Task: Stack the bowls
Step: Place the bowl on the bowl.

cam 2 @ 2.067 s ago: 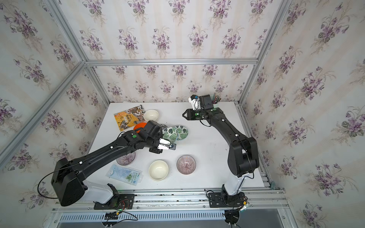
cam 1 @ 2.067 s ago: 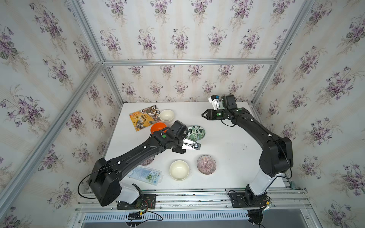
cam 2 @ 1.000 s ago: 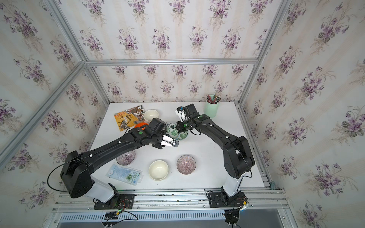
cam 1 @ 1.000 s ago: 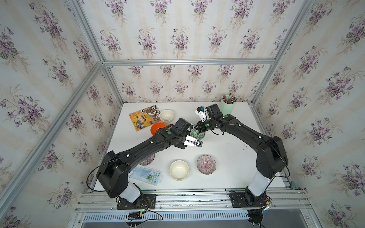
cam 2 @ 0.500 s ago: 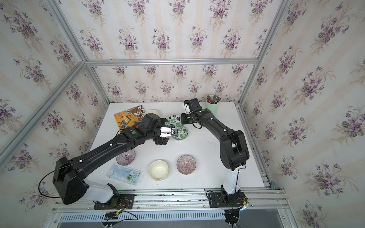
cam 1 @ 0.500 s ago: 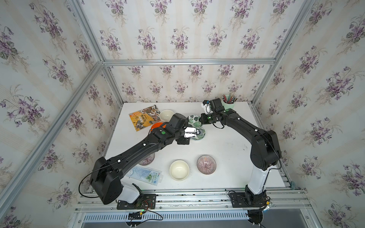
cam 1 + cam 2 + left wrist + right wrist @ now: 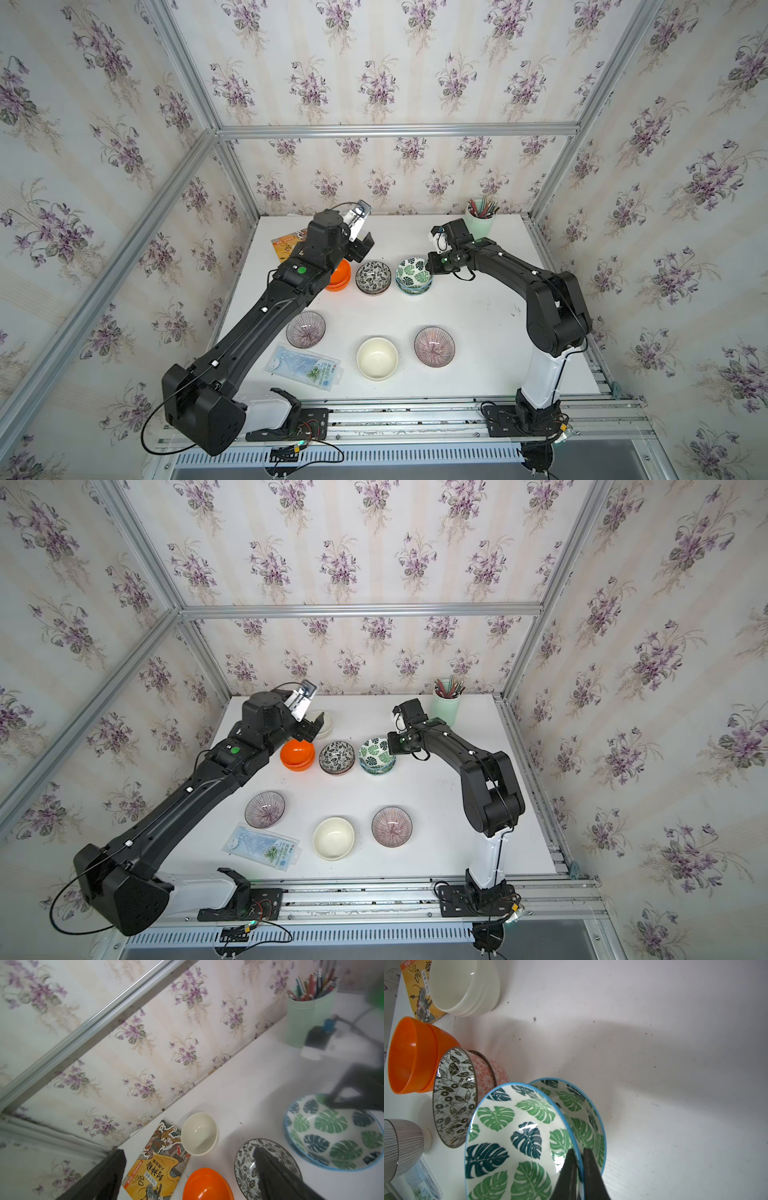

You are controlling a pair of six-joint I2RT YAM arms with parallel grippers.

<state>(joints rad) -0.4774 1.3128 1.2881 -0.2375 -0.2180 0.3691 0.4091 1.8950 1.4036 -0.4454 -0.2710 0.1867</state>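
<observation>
My right gripper (image 7: 577, 1152) pinches upper green leaf bowl (image 7: 512, 1126) rim: clear only in wrist view. My left gripper (image 7: 360, 248) spread wide, empty.

Both arms were matte black, built of boxy links and rounded joint housings. The left arm (image 7: 266, 316), at the lower left of the frame, carried small white tabs along its long link and a round green light (image 7: 301, 270) near the wrist. A thin black cable (image 7: 142, 432) looped out at its shoulder. The right arm (image 7: 540, 286), at the right, had a white lower segment (image 7: 540, 374) above a black bolted base plate (image 7: 519, 419). The left gripper (image 7: 360, 248) and right gripper (image 7: 578, 1151) had dark, tapered fingers.
</observation>
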